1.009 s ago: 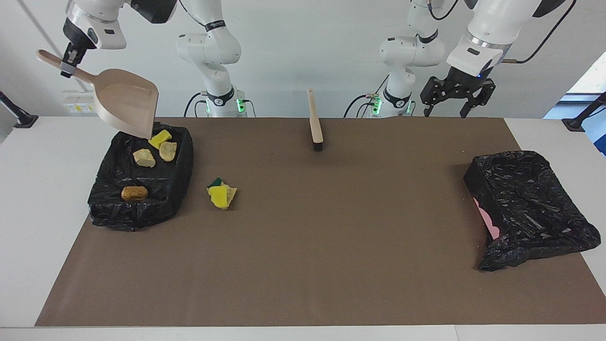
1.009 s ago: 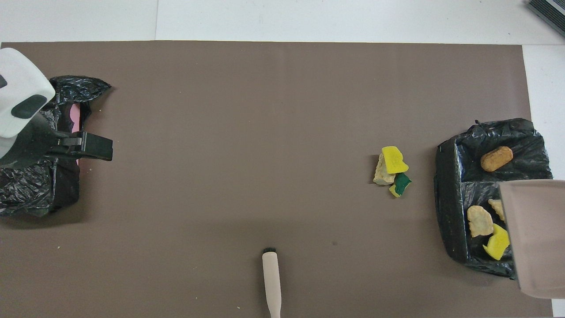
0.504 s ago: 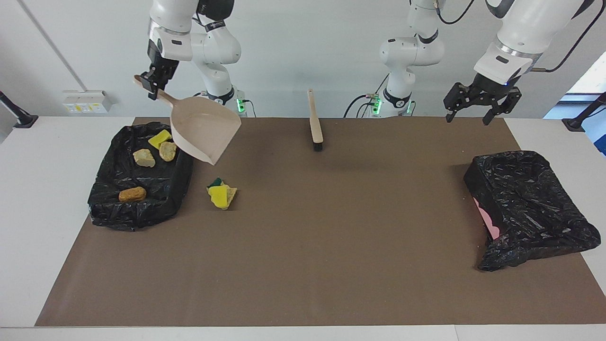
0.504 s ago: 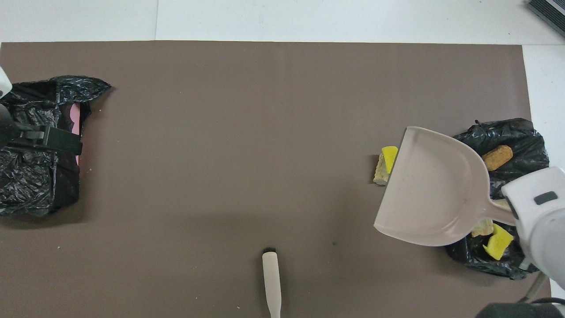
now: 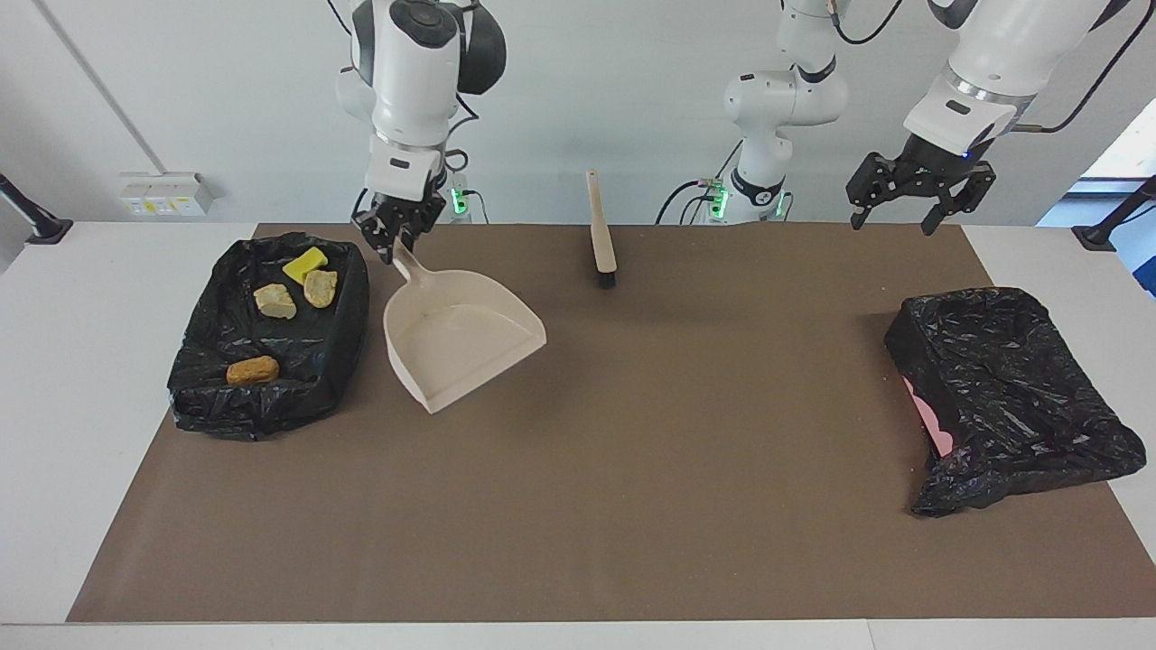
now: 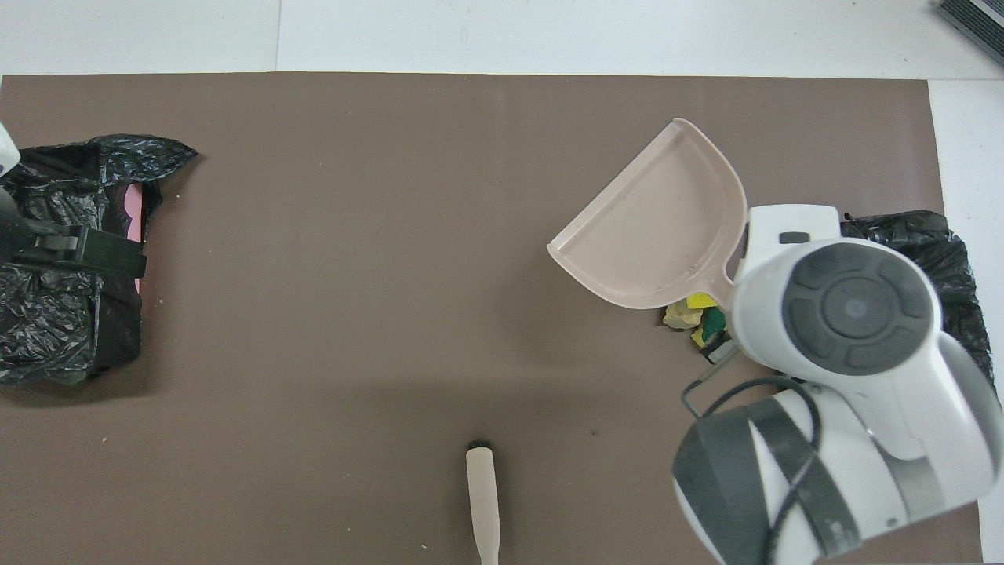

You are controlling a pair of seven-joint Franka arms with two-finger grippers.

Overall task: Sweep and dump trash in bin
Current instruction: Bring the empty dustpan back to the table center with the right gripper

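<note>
Your right gripper [image 5: 398,236] is clamped on the handle of the beige dustpan [image 5: 461,348], holding the pan raised and tilted over the mat beside the lined bin [image 5: 307,361] at the right arm's end of the table. In that bin you can see four sponge chunks [image 5: 293,293]: one yellow, two tan, one orange-brown. From the facing side the pan covers the loose trash on the mat; from overhead a yellow and green scrap [image 6: 698,318] peeks out under the pan's rear edge, half hidden by your right arm. The hand brush [image 5: 601,230] lies on the mat between the two bases, its handle cut off in the overhead view. Your left gripper [image 5: 921,194] waits with jaws spread wide, empty, over the mat's edge by the second black bag [image 5: 1011,397], which shows some pink.
</note>
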